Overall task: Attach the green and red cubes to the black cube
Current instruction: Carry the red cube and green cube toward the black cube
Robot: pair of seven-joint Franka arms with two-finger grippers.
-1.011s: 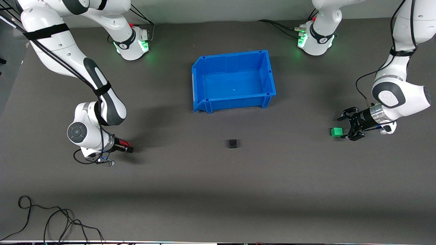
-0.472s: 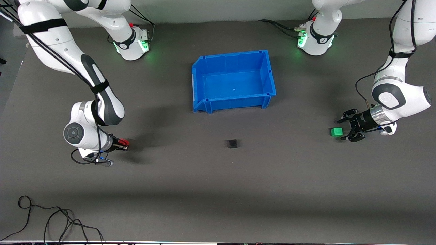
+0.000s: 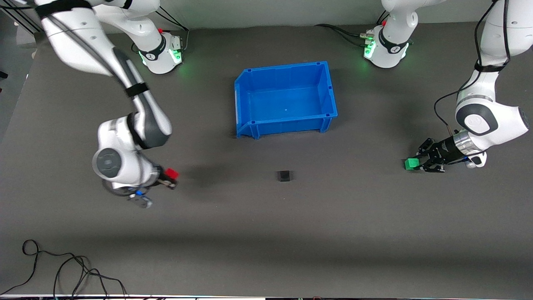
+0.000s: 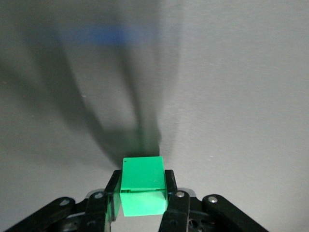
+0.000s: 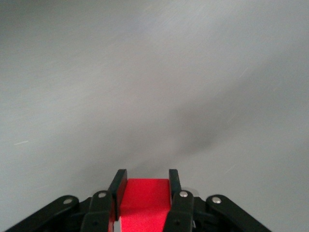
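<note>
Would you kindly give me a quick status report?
Left gripper shut on green cube. Right gripper shut on red cube. Black cube alone mid-table; path clear.

Even overhead light on dark grey matte worktop [image 3: 266,233]; broad soft shadow band nearest front camera. Green glow at both arm bases. Right arm motion-blurred. Long soft shadows past small bright green cube [image 4: 142,186]; right wrist background smooth, featureless, slightly defocused.
</note>
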